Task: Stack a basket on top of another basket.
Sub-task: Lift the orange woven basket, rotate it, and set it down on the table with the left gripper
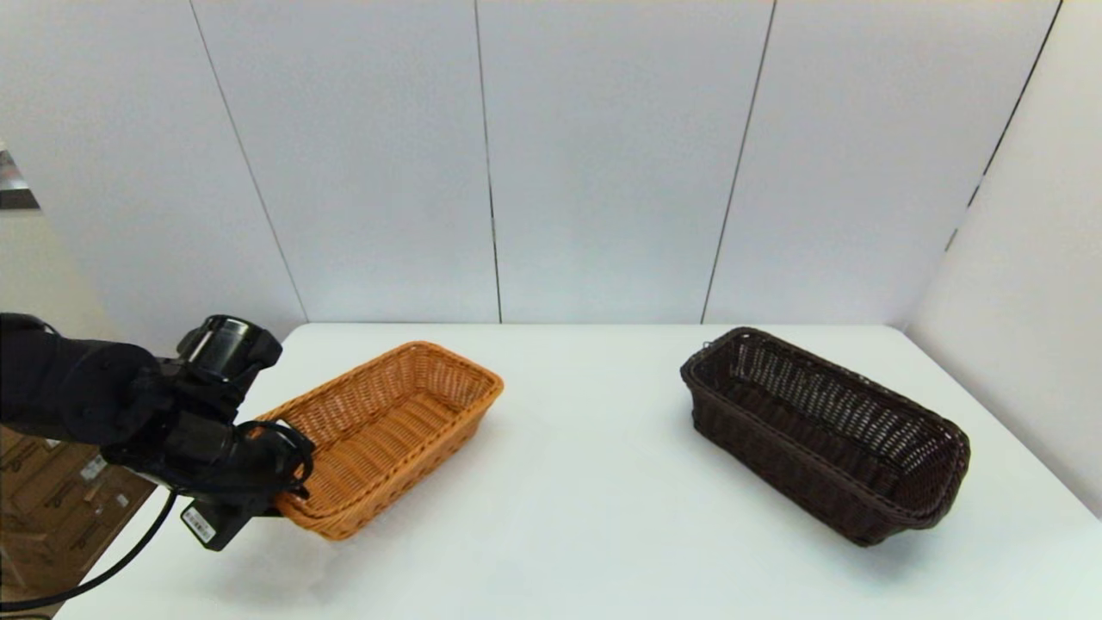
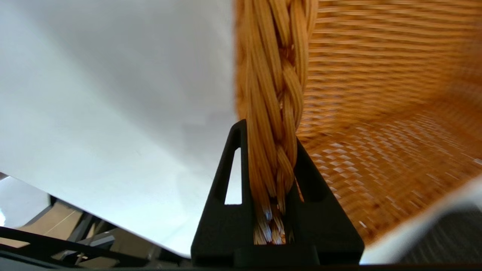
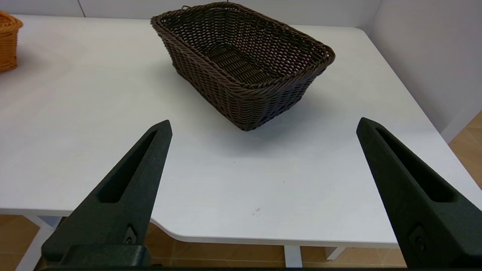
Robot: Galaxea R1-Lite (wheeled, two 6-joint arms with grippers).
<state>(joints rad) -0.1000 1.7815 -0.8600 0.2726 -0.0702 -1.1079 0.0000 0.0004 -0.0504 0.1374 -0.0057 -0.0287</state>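
Note:
The orange-tan basket (image 1: 396, 426) is at the left of the white table, and its braided rim (image 2: 275, 75) runs between my left fingers. My left gripper (image 1: 282, 498) (image 2: 269, 131) is shut on that rim at the basket's near left end, which looks tipped up a little. The dark brown basket (image 1: 826, 430) (image 3: 244, 64) stands alone on the right of the table, untouched. My right gripper (image 3: 263, 122) hangs open over the table's near edge, well short of the dark basket and out of the head view.
The white table (image 1: 585, 491) has bare surface between the two baskets. White wall panels close off the back and the right side. Cardboard boxes (image 1: 52, 508) lie on the floor past the table's left edge. The orange basket's far end (image 3: 7, 41) shows in the right wrist view.

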